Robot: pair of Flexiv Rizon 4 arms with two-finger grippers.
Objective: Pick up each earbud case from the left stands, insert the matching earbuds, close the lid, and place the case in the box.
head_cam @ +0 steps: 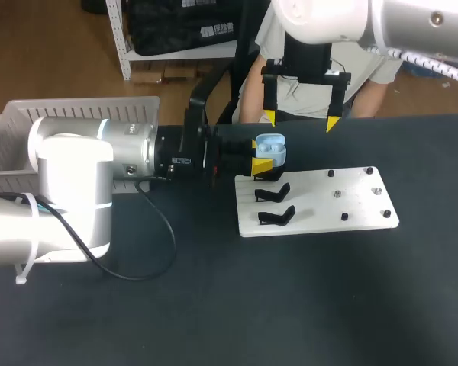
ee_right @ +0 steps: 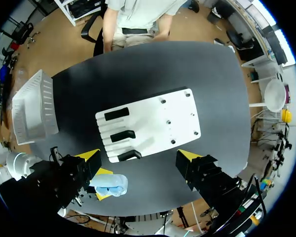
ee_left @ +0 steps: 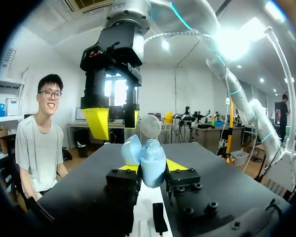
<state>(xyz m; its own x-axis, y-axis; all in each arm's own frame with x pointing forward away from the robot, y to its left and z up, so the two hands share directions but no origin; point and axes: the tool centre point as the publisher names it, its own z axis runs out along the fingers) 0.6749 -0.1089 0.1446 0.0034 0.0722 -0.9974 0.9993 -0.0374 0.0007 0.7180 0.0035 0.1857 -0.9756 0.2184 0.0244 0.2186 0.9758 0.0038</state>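
One light-blue earbud case (head_cam: 272, 146) is clamped between the yellow tips of the left gripper (head_cam: 259, 154), just above the far left corner of the white board (head_cam: 351, 200). Its lid stands open. In the left wrist view the case (ee_left: 147, 159) sits between the two fingers, and both press on it from the sides.

The right gripper (head_cam: 301, 119) hangs higher, over the far edge of the table (head_cam: 214, 305), with its fingers spread wide and nothing between them.

Three black stands (head_cam: 275, 204) show on the left side of the board. Small black pegs (head_cam: 343, 217) stand on its right side.

A small label (head_cam: 181, 162) on the left wrist is too small to read.

Wide black tabletop lies between the board and the near and right edges. The white slatted basket (head_cam: 11, 137) stands at the far left corner, well apart from the board. A black cable (head_cam: 156, 244) loops on the table near the left arm.
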